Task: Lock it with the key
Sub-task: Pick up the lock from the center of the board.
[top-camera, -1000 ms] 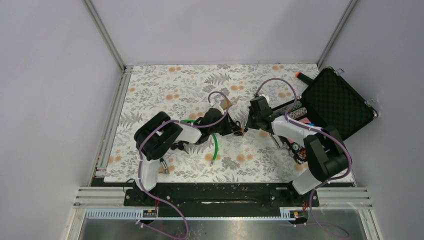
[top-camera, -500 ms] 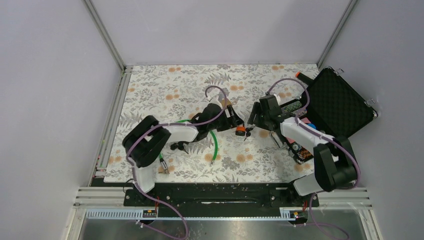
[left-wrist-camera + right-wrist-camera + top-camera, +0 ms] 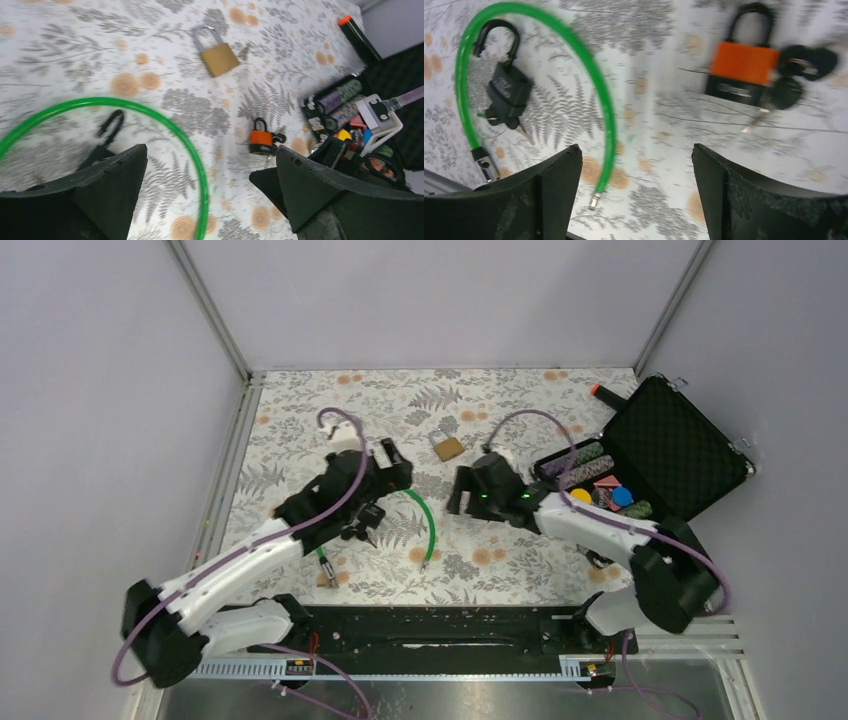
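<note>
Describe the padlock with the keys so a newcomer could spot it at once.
On the floral mat, look between the green cable and the open black case. The padlock lies flat there, black keys beside it. Its orange body sets it apart from the brass padlock farther back and the black one by the cable.

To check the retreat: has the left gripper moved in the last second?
Yes. The left gripper went left, away from the black case, now left of the brass padlock.

Free room, obstacles
Orange padlock (image 3: 741, 67) on bare tabletop (image 3: 330, 410); green cable (image 3: 604, 100) near its left, brass padlock (image 3: 220, 57) well apart behind.
</note>
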You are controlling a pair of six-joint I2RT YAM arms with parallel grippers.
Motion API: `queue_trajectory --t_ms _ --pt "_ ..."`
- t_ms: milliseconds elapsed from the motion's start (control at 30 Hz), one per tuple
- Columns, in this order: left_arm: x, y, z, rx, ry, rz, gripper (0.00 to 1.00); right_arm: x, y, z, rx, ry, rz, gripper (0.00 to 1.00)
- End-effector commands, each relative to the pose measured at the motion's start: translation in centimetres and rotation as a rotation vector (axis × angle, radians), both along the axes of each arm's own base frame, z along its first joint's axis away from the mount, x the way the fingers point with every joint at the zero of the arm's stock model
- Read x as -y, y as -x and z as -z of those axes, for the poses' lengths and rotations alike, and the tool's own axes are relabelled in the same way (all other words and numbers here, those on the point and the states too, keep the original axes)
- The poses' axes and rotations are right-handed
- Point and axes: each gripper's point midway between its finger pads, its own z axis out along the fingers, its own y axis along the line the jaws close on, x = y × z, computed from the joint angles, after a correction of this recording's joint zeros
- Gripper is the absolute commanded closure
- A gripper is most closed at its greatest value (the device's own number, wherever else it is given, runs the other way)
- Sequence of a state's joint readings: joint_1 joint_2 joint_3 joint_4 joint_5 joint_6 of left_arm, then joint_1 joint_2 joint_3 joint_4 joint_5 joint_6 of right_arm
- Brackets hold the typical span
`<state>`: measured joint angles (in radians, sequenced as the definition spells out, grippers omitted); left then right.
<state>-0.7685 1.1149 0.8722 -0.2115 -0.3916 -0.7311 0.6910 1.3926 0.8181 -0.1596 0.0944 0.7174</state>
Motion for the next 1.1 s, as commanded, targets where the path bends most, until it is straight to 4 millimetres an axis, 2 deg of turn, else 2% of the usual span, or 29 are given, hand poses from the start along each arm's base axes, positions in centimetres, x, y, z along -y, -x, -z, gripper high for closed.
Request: queue_trajectory --t_ms 0,100,167,300,333,467,533,667,733,933,1067 --pt "-6.3 2.6 0.6 -0.009 -0.129 -0.128 0.01 -6.3 -1.7 -2.2 0.055 -0.050 0.009 0.13" --pt "-7.9 4.0 -0.5 0.027 -0.082 -0.149 0.01 -9.9 -2.3 -2.1 0.048 -0.029 -0.010 0.16" --pt "-9.1 4.7 -1.0 0.048 -0.073 -0.173 0.01 -11.7 -2.9 -1.3 0.031 0.012 0.008 0.19" --pt "-12.1 5.8 -2.0 0.078 -0.092 -0.252 0.01 -13.7 -4.7 -1.8 0.065 0.083 0.127 0.22" --pt "-12.7 6.0 -2.2 0.088 -0.102 -0.267 0.01 -14.7 -5.3 -2.3 0.077 0.075 0.146 0.23" --pt "-14.4 6.6 -3.3 0.119 -0.120 -0.308 0.01 -17.1 -6.5 -1.8 0.067 0.075 0.194 0.24" --pt "-15.0 7.0 -3.8 0.132 -0.125 -0.312 0.01 -19.1 -7.3 -1.2 0.064 0.056 0.203 0.26" --pt "-15.7 7.3 -3.9 0.138 -0.131 -0.329 0.01 -20.8 -7.6 0.1 0.027 0.031 0.218 0.30" --pt "-15.9 7.3 -3.8 0.140 -0.128 -0.337 0.01 -21.8 -7.6 0.7 0.003 -0.004 0.212 0.39" --pt "-16.4 7.6 -3.7 0.151 -0.119 -0.353 0.01 -23.3 -7.1 2.7 -0.067 -0.070 0.238 0.46" --pt "-16.5 7.6 -3.7 0.152 -0.125 -0.352 0.01 -24.1 -7.2 3.3 -0.086 -0.124 0.258 0.49"
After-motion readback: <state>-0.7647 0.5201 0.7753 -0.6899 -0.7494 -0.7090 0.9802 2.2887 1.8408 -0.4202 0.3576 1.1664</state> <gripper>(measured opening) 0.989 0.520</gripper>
